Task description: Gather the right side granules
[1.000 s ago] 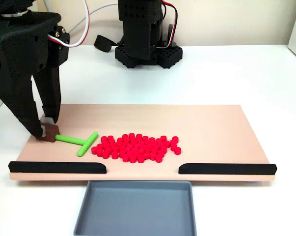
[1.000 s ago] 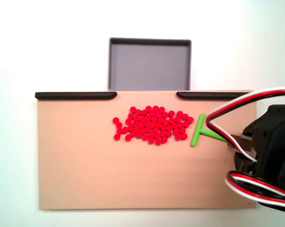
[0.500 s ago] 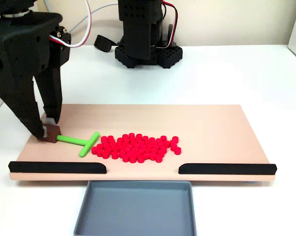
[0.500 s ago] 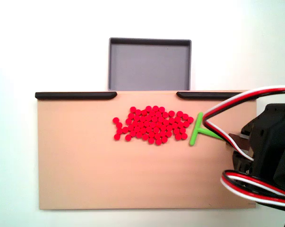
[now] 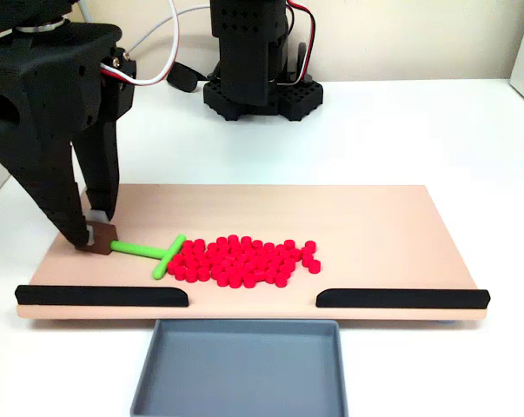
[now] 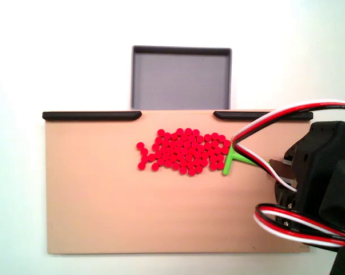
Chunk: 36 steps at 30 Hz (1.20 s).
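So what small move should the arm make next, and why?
Probably keep pushing the green T-shaped tool a little further into the granules. The gripper holds its stem, the crossbar already touches the pile's edge, and the pile lies spread out in front of the gap before the grey tray.

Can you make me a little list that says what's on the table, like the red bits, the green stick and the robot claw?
red bits: granules heaped mid-board
green stick: T-shaped tool, its crossbar touching the heap's edge
robot claw: gripper shut on the tool's handle end
board: wooden board with two black rails along one edge
tray: grey tray empty, beside the gap between the rails
robot base: black base on the white table
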Each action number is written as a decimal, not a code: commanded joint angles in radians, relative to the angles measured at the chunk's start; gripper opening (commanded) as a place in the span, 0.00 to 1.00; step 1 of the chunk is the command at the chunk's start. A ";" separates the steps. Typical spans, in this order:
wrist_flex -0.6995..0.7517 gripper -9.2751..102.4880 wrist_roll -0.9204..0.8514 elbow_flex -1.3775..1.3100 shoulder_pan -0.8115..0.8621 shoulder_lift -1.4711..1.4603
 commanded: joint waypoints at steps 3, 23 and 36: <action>0.006 0.08 -0.293 0.003 -0.017 0.034; 0.006 0.08 -0.252 0.003 -0.044 0.038; 0.006 0.08 -0.239 0.003 -0.052 0.040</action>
